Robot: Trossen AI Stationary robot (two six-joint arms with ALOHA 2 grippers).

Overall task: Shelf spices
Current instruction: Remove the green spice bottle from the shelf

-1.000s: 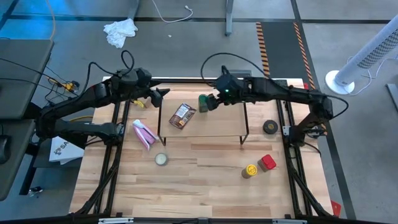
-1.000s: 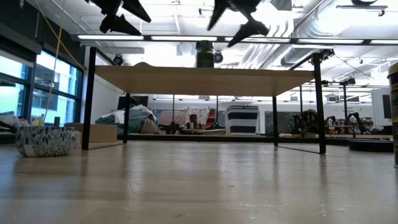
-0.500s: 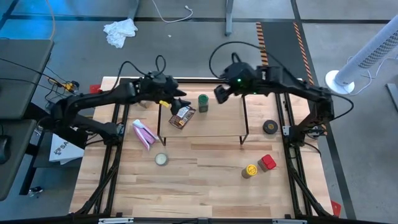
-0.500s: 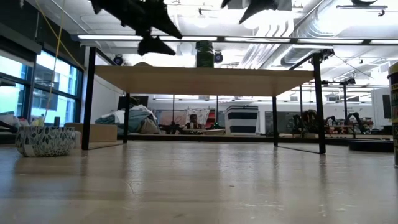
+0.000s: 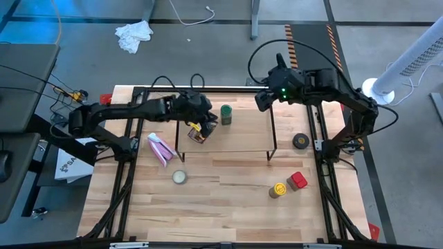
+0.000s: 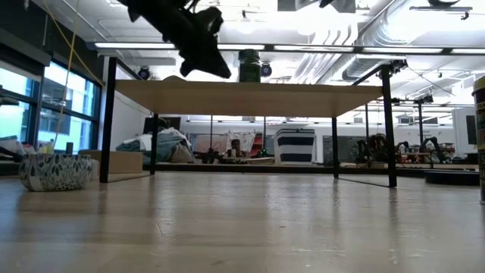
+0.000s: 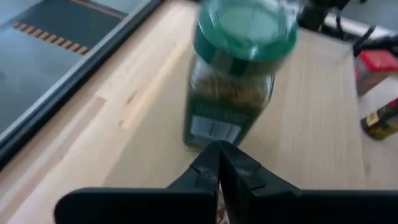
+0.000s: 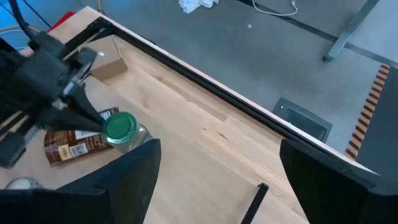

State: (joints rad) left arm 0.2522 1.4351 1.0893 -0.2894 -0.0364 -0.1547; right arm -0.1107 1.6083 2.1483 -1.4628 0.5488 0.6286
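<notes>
The shelf [image 5: 235, 142] [image 6: 242, 89] bears the green-lidded jar [image 5: 225, 114] [image 7: 239, 81], upright on its base, and the flat brown packet [image 5: 196, 136] [image 8: 73, 140], lying to the jar's left. My left gripper [image 5: 205, 126] [image 6: 225, 73] [image 7: 219, 163] is shut, slanting down over the packet's end nearest the jar. My right gripper [image 5: 261, 102] [image 8: 217, 186] hangs open and high over the shelf's far right corner. The yellow-lidded jar [image 5: 278, 189] and the red container [image 5: 298, 180] stand on the table, near right of the shelf. My left gripper's shut fingertips [image 8: 93, 119] stand right over the brown packet's end beside the green-lidded jar, slanting down from the table's left. The gripper itself covers that spot, and I cannot tell whether the tips touch the packet.
A pink packet [image 5: 160, 149] lies left of the shelf, with a pale round tin [image 5: 179, 177] in front of it. A black round object [image 5: 300, 141] sits right of the shelf. A small cardboard box [image 8: 106, 59] is at the table's far left.
My left gripper has swung toward the table's right and sunk over the shelf to the brown packet, and its fingers have shut. My right gripper, still open, has risen and drawn back toward the table's right, away from the green-lidded jar, which stays upright on the shelf.
</notes>
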